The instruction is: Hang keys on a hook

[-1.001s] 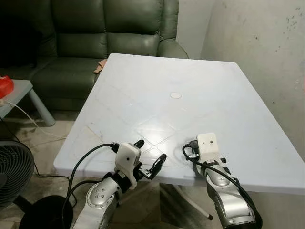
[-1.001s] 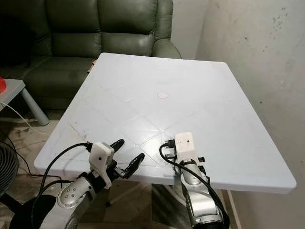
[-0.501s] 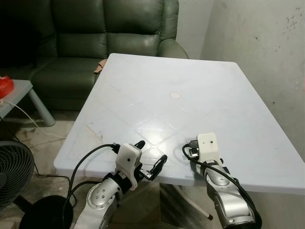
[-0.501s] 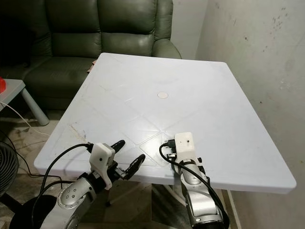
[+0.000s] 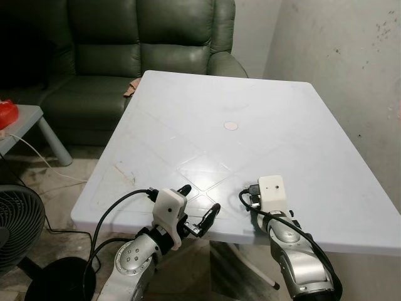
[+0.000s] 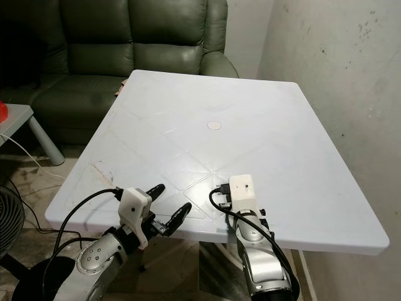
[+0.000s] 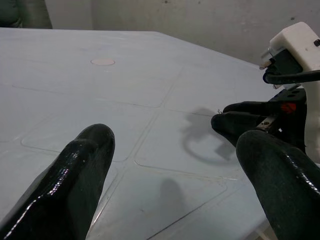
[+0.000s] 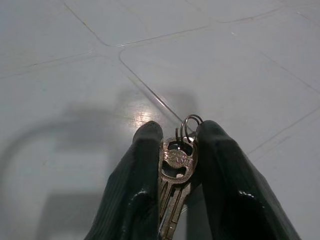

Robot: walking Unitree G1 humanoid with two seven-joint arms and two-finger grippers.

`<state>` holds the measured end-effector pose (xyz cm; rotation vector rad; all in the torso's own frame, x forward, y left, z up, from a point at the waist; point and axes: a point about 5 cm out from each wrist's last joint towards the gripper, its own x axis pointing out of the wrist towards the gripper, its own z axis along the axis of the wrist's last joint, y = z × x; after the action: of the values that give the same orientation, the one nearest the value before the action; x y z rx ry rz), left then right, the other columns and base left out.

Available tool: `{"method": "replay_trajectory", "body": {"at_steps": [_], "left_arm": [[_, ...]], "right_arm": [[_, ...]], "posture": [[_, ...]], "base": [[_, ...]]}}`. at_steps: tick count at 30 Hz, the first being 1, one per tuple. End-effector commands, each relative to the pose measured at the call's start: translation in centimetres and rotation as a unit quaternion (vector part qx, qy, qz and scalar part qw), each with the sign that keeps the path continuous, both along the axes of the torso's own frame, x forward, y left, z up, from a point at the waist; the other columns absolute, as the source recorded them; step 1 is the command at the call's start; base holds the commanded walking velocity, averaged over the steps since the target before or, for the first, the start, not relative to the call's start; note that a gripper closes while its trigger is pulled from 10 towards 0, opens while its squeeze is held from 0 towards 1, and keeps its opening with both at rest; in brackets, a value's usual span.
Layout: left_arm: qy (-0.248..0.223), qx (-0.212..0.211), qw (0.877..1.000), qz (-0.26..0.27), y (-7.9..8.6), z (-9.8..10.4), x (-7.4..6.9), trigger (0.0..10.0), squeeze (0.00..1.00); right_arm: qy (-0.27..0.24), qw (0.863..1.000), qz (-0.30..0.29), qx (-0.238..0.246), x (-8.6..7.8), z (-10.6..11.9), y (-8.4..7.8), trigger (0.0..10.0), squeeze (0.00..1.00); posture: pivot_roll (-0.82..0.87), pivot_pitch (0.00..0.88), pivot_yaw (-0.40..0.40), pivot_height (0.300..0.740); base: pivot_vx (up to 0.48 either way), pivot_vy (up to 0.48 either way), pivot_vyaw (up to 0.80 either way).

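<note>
While both silver arms reach up from below the near edge of the white plastic bench (image 5: 263, 119), the right gripper (image 8: 176, 150) sits just over that edge, its wrist capped by a white camera block with a black cable looped beside it. Its two black fingers (image 8: 142, 170) are pressed narrowly together on a small bunch of brass-coloured metal keys (image 8: 175, 170); the key heads lie pinched between the fingers, and the wire key ring pokes out past the fingertips, just above the bench surface. From the head views the keys themselves cannot be made out, as the camera block hides the fingertips.

At the bench's near edge the left gripper (image 5: 199, 210) angles up and to the right, its fingers (image 7: 75, 180) spread wide and holding nothing. Looking across the bench, the left wrist view catches the right gripper side-on, close beside it.

Behind the bench stands a dark green leather sofa (image 5: 150, 37), with a grey rough wall (image 5: 351, 69) to the right and a black floor fan (image 5: 19, 226) low on the left.
</note>
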<state>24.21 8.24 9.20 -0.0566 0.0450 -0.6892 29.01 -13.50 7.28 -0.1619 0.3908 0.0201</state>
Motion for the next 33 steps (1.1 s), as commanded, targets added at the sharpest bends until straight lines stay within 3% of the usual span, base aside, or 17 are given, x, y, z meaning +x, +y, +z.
{"method": "replay_trajectory", "body": {"at_steps": [1, 27, 28, 29, 30, 31, 33], "left_arm": [[-0.006, 0.005, 1.000, -0.001, -0.2, 0.3, -0.1, 10.0, 0.00], [-0.006, 0.005, 1.000, -0.001, -0.2, 0.3, -0.1, 10.0, 0.00], [-0.006, 0.005, 1.000, -0.001, -0.2, 0.2, -0.1, 10.0, 0.00], [-0.008, 0.006, 1.000, 0.000, -0.2, 0.3, 0.0, 10.0, 0.00], [-0.008, 0.006, 1.000, 0.000, -0.2, 0.3, 0.0, 10.0, 0.00], [-0.012, 0.006, 1.000, 0.002, -0.2, 0.4, 0.3, 10.0, 0.00], [-0.014, 0.002, 1.000, 0.009, -0.1, 0.6, 0.7, 10.0, 0.00]], "right_arm": [[0.011, 1.000, -0.011, -0.003, 0.0, -0.3, -0.3, 4.0, 0.00], [0.011, 1.000, -0.011, -0.003, 0.0, -0.3, -0.3, 4.0, 0.00], [0.010, 1.000, -0.012, -0.003, 0.0, -0.3, -0.3, 1.7, 0.00], [-0.040, 0.999, -0.013, 0.024, 0.5, 1.1, -0.7, 0.0, 0.00], [-0.040, 0.999, -0.013, 0.024, 0.5, 1.1, -0.7, 0.0, 0.00], [-0.113, 0.992, -0.013, 0.060, 1.1, 3.4, -1.2, 0.0, 0.00], [-0.142, 0.987, -0.014, 0.072, 1.3, 4.5, -1.4, 0.0, 0.00]], "posture": [[0.03, 0.000, -0.045, 0.732], [0.03, 0.000, -0.045, 0.732], [0.03, 0.000, -0.045, 0.732], [0.03, 0.000, -0.044, 0.732], [0.03, 0.000, -0.044, 0.732], [0.02, 0.000, -0.043, 0.732], [0.02, 0.000, -0.043, 0.732]], "base": [[0.000, 0.000, 0.00], [0.000, 0.000, 0.00], [0.000, 0.000, 0.00], [0.000, 0.000, 0.00], [0.000, 0.000, 0.00], [0.000, 0.000, 0.00], [0.000, 0.000, 0.00]]}}
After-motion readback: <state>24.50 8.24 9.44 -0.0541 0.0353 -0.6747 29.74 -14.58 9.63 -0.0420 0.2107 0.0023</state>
